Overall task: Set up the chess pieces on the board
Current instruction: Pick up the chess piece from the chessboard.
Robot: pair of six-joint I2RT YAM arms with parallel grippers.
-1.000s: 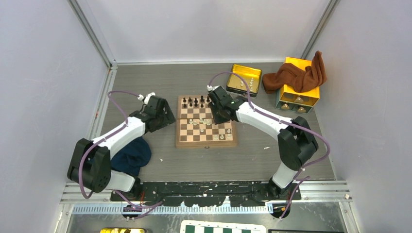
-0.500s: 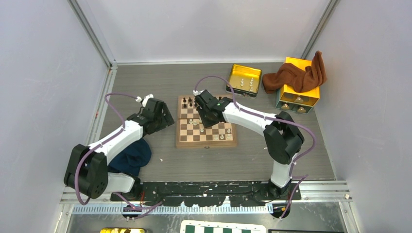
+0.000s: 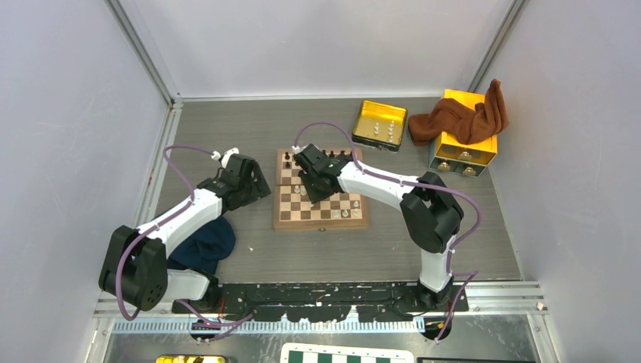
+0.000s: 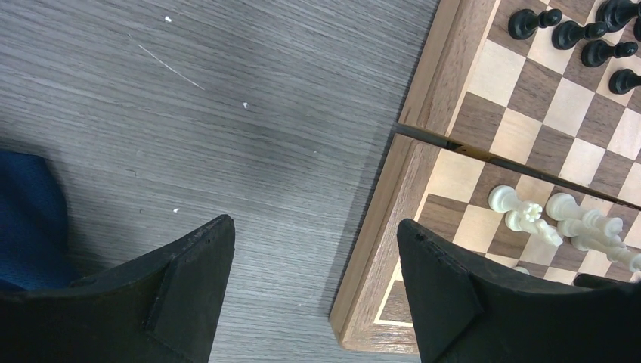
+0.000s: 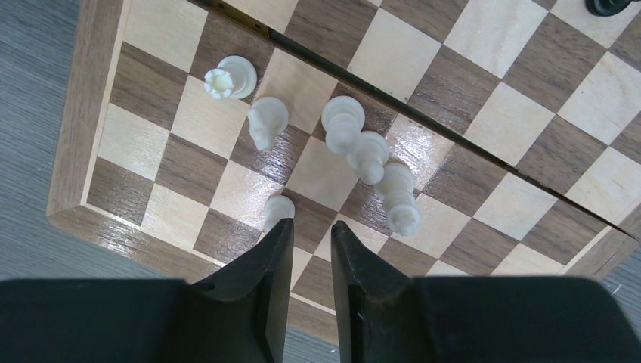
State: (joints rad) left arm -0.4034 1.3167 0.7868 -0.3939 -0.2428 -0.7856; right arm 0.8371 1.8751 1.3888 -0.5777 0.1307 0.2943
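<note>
Hanging over the board [image 3: 321, 219] in the top view with the right gripper [image 3: 314, 185], tips hidden under the wrist, left gripper [image 3: 253, 181] just off its left edge. From the left wrist: spread wide above the table [image 4: 227, 113], gripping nothing, white pieces [image 4: 529, 215] clustered on the board, dark pieces [image 4: 574, 34] partly cut off at the corner. From the right wrist: parted only a slit, clasping nothing, one fingertip just beside a white piece [image 5: 278, 206], contact unclear.

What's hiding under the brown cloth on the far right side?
A yellow box sits under the brown cloth. Parts of the box show around the cloth; the cloth covers the rest, so anything lying there is hidden.
</note>
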